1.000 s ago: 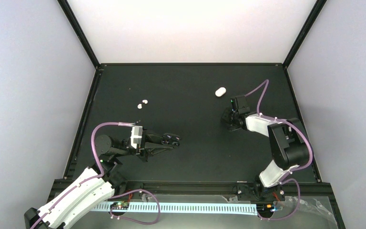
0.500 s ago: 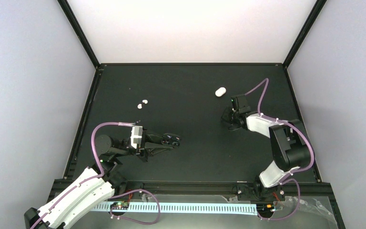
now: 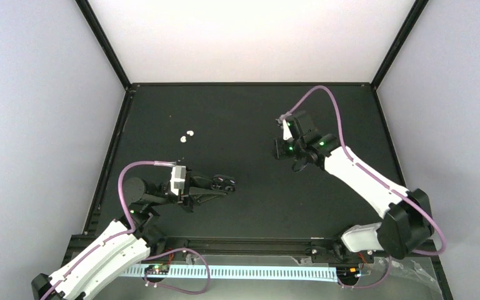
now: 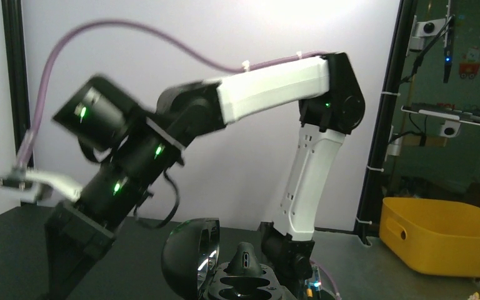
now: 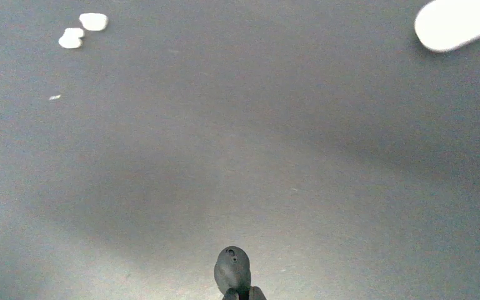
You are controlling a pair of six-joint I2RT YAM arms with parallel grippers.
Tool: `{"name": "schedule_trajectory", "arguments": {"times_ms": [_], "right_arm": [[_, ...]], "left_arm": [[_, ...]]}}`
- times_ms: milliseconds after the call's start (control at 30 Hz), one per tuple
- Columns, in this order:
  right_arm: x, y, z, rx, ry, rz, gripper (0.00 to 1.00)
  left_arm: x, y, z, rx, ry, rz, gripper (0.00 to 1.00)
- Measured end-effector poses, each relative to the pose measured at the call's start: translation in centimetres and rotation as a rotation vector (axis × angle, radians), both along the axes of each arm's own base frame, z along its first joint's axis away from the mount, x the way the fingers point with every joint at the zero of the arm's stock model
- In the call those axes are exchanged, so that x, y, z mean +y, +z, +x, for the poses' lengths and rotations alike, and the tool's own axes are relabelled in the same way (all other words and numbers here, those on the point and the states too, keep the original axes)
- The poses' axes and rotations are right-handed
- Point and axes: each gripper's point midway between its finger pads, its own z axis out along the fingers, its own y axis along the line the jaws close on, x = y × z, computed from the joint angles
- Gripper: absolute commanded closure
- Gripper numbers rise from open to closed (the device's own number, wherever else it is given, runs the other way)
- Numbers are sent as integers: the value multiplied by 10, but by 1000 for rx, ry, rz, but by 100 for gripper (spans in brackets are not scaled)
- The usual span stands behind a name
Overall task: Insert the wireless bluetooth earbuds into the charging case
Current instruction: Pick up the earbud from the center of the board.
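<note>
At upper right of the right wrist view the white charging case (image 5: 459, 22) is seen on the table (image 3: 250, 212), partly cut by the frame. The white earbuds (image 5: 94, 21) are lying close together at upper left, well apart from it. The right gripper (image 5: 232, 272) is closed on a black earbud, and the left gripper (image 3: 225, 182) is closed on the open black charging case. Risk: the smooth white case could be skidded by closed fingers, or the white buds flicked toward the left rail (image 3: 108, 162). Open table is left all round.

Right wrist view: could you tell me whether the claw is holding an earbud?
Yes, the right claw is holding a black earbud while both white earbuds lie on the table.
</note>
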Motion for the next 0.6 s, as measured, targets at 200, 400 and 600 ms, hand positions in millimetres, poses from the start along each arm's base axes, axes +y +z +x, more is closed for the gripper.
{"name": "schedule_trajectory", "arguments": {"times_ms": [200, 400, 600], "right_arm": [[41, 114, -51, -164, 266, -78, 99], [43, 173, -117, -283, 459, -187, 99], [21, 178, -159, -321, 596, -271, 99]], "left_arm": [[0, 0, 0, -10, 5, 1, 98], [-5, -6, 6, -4, 9, 24, 98], [-7, 4, 10, -45, 25, 47, 99]]}}
